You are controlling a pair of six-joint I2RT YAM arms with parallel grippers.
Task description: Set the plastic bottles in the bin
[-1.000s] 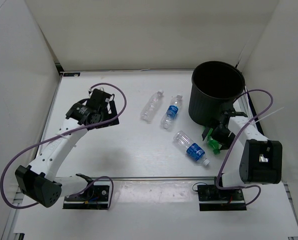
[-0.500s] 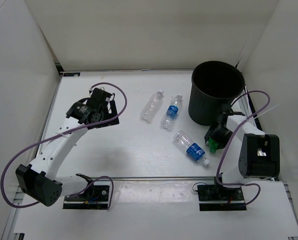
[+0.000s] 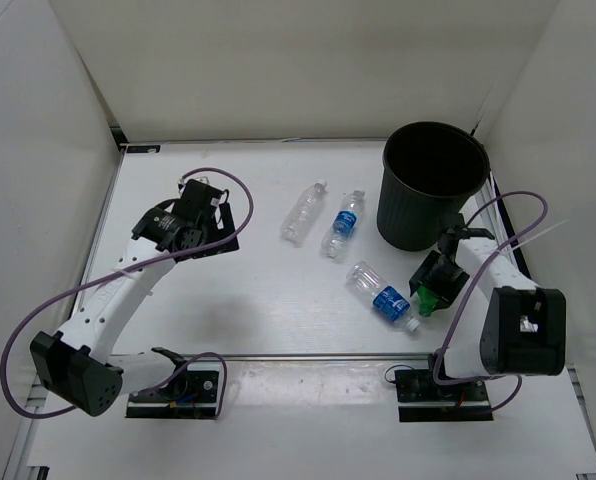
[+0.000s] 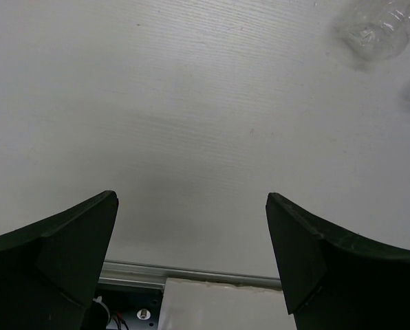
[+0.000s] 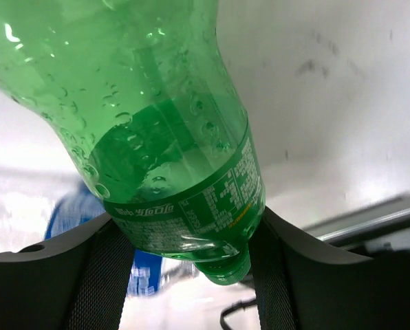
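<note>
Shifted slightly nearer in one second: right gripper (image 3: 436, 282), clamped around green bottle (image 5: 170, 137) by its neck end. Left gripper (image 4: 191, 206): spread, empty, well left. Bin (image 3: 403, 215): immediately beyond right gripper, right arm nearer.

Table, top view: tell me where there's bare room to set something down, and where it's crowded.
Bare: the front centre, between the left claw, the near blue-label bottle and the front rail; also the far strip behind the clear bottle, left of the bin. Crowded: beside the bin, where the right claw grips the green bottle.
</note>
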